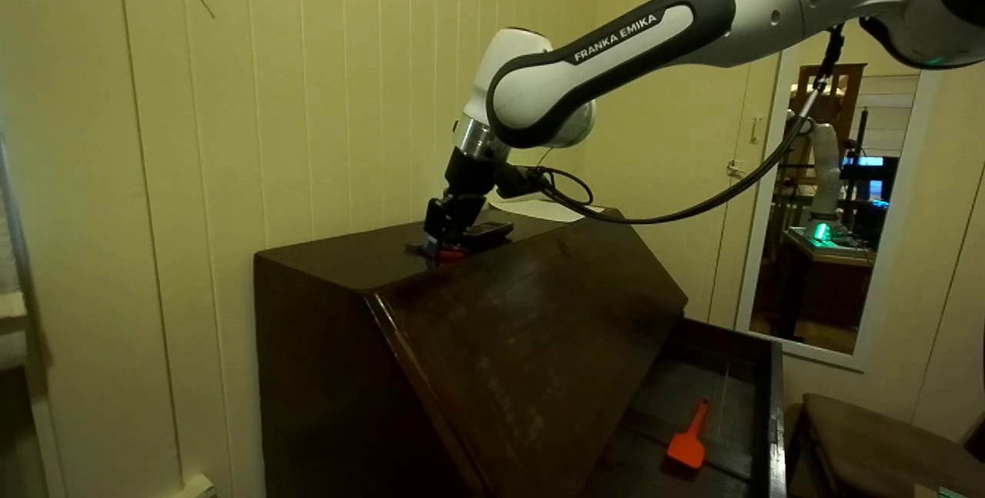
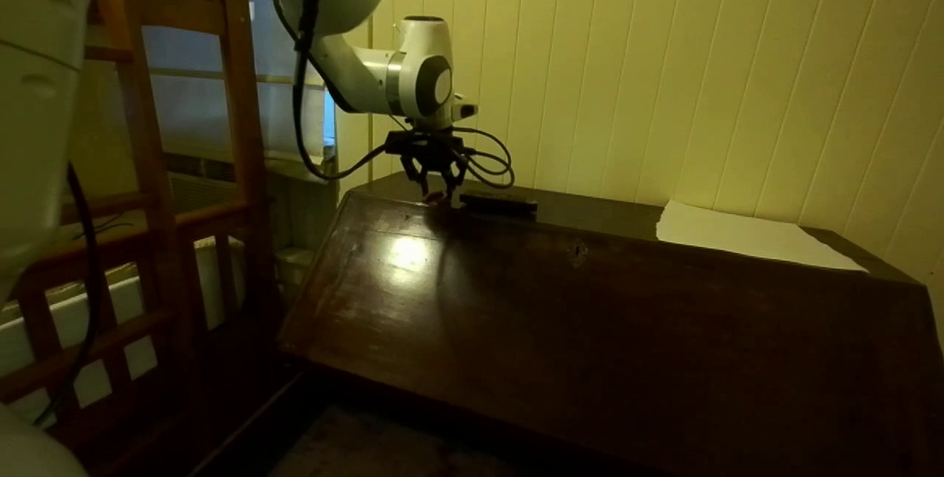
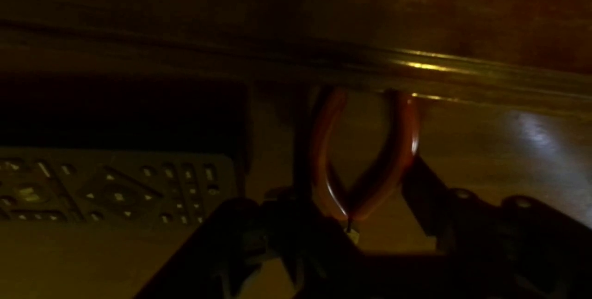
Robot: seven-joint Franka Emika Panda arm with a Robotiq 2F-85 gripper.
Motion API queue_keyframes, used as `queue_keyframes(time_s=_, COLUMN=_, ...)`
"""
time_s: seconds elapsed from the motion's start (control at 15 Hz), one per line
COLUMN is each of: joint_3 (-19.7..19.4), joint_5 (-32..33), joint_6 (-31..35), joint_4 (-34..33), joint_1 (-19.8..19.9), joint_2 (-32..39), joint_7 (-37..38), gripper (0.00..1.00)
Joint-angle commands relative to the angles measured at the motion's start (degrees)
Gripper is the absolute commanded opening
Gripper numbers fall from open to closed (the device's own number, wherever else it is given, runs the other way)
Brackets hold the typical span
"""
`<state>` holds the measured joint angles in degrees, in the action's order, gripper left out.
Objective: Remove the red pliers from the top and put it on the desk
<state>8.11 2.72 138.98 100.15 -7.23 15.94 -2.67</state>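
The red pliers (image 3: 410,137) lie between the two fingers of my gripper (image 3: 360,172) in the wrist view. Their red handles are spread in a V, with a finger against the outer side of each. The pliers' jaws are mostly hidden in the wrist view. In an exterior view the red handles (image 1: 451,254) show under the fingers, near the front edge of the top (image 1: 331,258). The top also shows in an exterior view (image 2: 597,215). My gripper (image 2: 436,193) is partly closed and points down. I cannot tell whether the pliers still touch the top.
A black remote (image 3: 120,192) lies beside the gripper on the top, also in both exterior views (image 1: 489,232) (image 2: 498,203). White paper (image 2: 752,237) lies farther along. The slanted panel (image 1: 523,336) drops in front. An orange-red spatula (image 1: 687,448) lies in the open drawer below.
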Motion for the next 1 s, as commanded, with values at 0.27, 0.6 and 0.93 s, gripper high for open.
queue_keyframes(time_s=0.27, joint_3=1.8, joint_5=-18.6, joint_6=-1.7, joint_4=15.0, joint_1=3.7, joint_2=-15.6, joint_7=-7.6, gripper=0.28)
queue_keyframes(time_s=0.6, joint_3=-2.2, joint_5=-29.8, joint_6=-1.2, joint_4=29.6, joint_1=2.4, joint_2=-29.1, joint_7=-6.0, gripper=0.28)
queue_keyframes(time_s=0.93, joint_3=-4.3, joint_5=-25.6, joint_6=3.3, joint_4=45.9, joint_1=4.3, joint_2=-42.6, joint_7=5.8, gripper=0.28)
